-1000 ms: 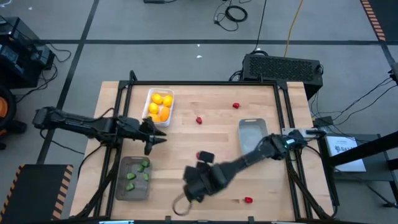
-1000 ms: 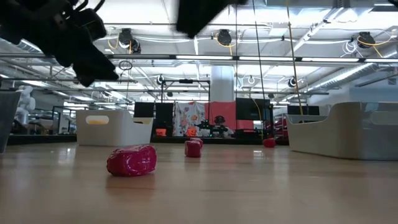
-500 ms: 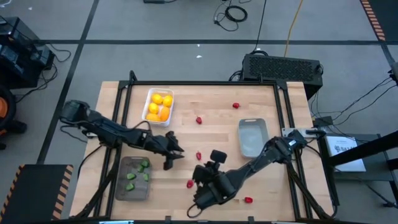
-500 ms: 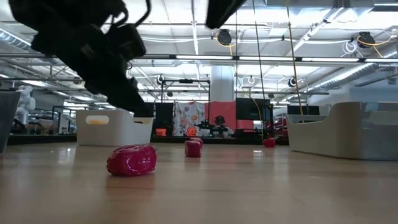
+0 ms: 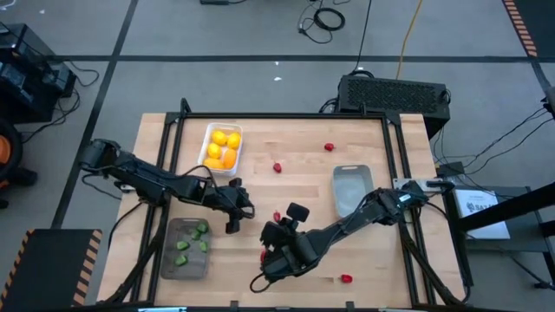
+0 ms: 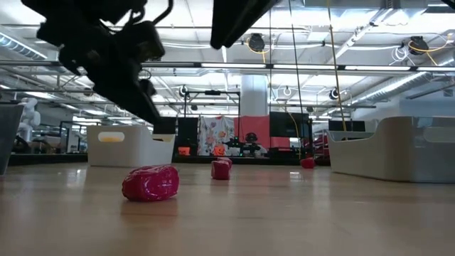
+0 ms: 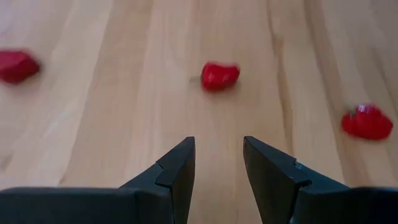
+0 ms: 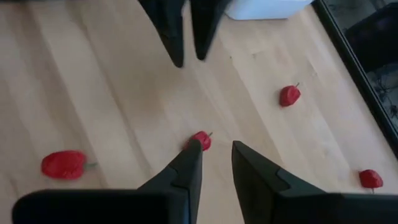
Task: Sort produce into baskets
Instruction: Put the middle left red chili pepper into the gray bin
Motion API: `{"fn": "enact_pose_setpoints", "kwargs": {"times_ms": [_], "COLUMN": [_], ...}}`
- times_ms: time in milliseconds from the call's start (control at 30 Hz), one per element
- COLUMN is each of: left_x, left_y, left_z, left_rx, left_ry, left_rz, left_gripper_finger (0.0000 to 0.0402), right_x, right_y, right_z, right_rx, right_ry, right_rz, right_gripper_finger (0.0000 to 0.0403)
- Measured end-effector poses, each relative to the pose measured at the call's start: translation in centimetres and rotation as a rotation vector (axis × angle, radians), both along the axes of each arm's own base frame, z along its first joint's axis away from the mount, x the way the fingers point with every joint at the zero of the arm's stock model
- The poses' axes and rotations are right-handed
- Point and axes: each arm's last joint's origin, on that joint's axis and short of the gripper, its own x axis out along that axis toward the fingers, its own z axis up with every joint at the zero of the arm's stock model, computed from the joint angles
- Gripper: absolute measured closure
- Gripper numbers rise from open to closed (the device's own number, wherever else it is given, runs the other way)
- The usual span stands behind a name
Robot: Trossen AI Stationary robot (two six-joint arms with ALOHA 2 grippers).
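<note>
Sorting partly done. The white basket [image 5: 221, 147] at the far left of the table [image 5: 303, 186] holds the yellow and orange fruits [image 5: 223, 146]; the dark basket [image 5: 187, 248] at the near left holds the green pieces [image 5: 192, 243]; the grey basket [image 5: 351, 191] at the right shows nothing inside. The red pieces remain loose on the wood: one far [image 5: 329, 147], one beside the white basket [image 5: 277, 167], one mid-table [image 5: 277, 217], one near the right arm's wrist [image 5: 265, 256], one at the near edge [image 5: 346, 279]. The left gripper [image 5: 234, 208] hangs over the table centre, its jaws parted by a narrow gap and holding nothing; in its wrist view three red pieces lie ahead on bare wood, the middle one [image 7: 219, 74] roughly in line with the gap. The right gripper [image 8: 214, 155] hovers well above mid-table, jaws likewise slightly apart and empty, with a red piece [image 8: 201, 139] just beyond the tip of one finger. By these views, all red pieces are left to collect, presumably for the grey basket.
</note>
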Motion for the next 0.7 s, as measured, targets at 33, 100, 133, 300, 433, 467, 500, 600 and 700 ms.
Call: {"fn": "enact_pose_setpoints", "kwargs": {"times_ms": [33,100,133,300,433,467,500,600,700], "left_x": [-0.4,-1.3,-1.8,-4.1,-5.0,-5.1,-5.1,-5.3,-5.3], "left_y": [0.1,0.3,0.4,0.2,-0.6,-0.7,-0.9,-1.2,-1.3], "left_z": [0.3,0.8,1.1,2.2,3.1,3.3,3.4,3.6,3.6], "left_rx": [0.002,0.006,0.006,0.042,0.035,0.034,0.036,0.041,0.042], "left_ry": [0.016,0.052,0.063,-0.007,-0.060,-0.075,-0.082,-0.097,-0.099], "left_rz": [0.003,0.012,0.028,0.081,0.070,0.062,0.053,0.031,0.025], "left_gripper_finger": [0.0258,0.0258,0.0258,0.0258,0.0258,0.0258,0.0258,0.0258,0.0258], "right_x": [0.1,0.7,1.0,2.4,3.5,3.7,3.9,4.7,5.2], "right_y": [-0.2,-0.5,-0.6,-1.4,-3.2,-3.8,-4.3,-6.1,-7.2], "right_z": [-0.1,-0.7,-1.0,-3.2,-4.4,-4.5,-4.5,-4.6,-5.3], "right_rx": [0.002,0.006,0.011,0.052,0.112,0.123,0.136,0.209,0.276], "right_ry": [-0.006,-0.028,-0.036,-0.011,-0.010,-0.024,-0.041,-0.110,-0.085], "right_rz": [-0.011,-0.041,-0.051,-0.083,-0.173,-0.207,-0.245,-0.370,-0.416], "right_gripper_finger": [0.0323,0.0318,0.0315,0.0296,0.0277,0.0271,0.0264,0.0244,0.0218]}}
